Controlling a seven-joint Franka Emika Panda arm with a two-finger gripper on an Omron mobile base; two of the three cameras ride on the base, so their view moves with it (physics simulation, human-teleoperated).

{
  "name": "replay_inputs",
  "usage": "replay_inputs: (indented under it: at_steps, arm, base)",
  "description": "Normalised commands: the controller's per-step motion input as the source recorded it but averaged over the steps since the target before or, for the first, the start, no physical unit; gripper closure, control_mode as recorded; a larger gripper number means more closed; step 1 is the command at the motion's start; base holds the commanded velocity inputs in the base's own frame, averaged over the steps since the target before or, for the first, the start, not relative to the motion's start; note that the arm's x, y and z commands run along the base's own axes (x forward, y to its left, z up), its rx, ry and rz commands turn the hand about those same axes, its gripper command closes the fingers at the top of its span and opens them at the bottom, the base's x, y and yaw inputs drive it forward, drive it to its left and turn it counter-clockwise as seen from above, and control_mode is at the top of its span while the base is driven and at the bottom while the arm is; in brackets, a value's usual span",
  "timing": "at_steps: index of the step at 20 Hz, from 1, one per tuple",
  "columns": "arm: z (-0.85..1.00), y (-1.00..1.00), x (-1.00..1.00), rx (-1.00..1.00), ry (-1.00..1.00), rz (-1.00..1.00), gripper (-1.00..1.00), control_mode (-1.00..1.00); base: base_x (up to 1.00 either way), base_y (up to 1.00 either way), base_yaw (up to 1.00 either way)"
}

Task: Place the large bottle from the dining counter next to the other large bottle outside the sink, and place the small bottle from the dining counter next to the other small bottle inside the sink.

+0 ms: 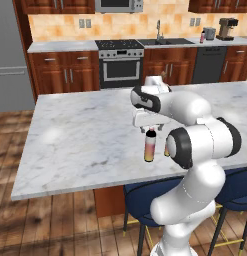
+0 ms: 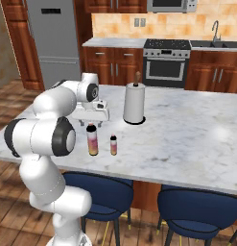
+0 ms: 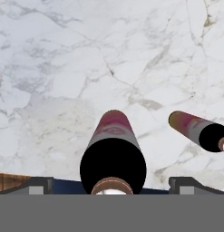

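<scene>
The large bottle (image 1: 150, 147) (image 2: 92, 141) (image 3: 113, 145), pink and yellow with a dark cap, stands upright on the marble dining counter (image 1: 80, 130) near its front edge. The small bottle (image 2: 113, 144) (image 3: 197, 129) stands just to its right; in the left base view the small bottle (image 1: 166, 149) is half hidden behind my forearm. My gripper (image 1: 151, 129) (image 2: 91, 124) (image 3: 113, 183) hangs straight above the large bottle's cap, open, with one finger on each side and not touching it. At the far wall, another bottle (image 1: 202, 36) stands right of the sink (image 1: 165, 41).
A paper towel roll (image 2: 134, 103) stands on the counter behind the bottles. Blue stools (image 2: 96, 192) sit under the counter's front edge. The stove (image 1: 120, 60), a toaster (image 1: 210, 33) and a coffee machine (image 1: 226, 28) line the far wall.
</scene>
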Motion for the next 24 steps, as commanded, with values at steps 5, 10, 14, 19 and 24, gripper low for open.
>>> replay_inputs:
  at_steps: [5, 10, 14, 19, 24]
  arm:
    - [0.0, 0.0, 0.0, 0.0, 0.0, 0.0, 1.0, -1.0]
    - [0.0, 0.0, 0.0, 0.0, 0.0, 0.0, 1.0, -1.0]
    - [0.0, 0.0, 0.0, 0.0, 0.0, 0.0, 1.0, -1.0]
    - [0.0, 0.0, 0.0, 0.0, 0.0, 0.0, 1.0, -1.0]
    - [0.16, 0.0, -0.01, 0.0, 0.0, 0.0, 1.0, -1.0]
  base:
    - [0.0, 0.0, 0.0]
    - [0.0, 0.0, 0.0]
    - [0.0, 0.0, 0.0]
    - [0.0, 0.0, 0.0]
    - [0.0, 0.0, 0.0]
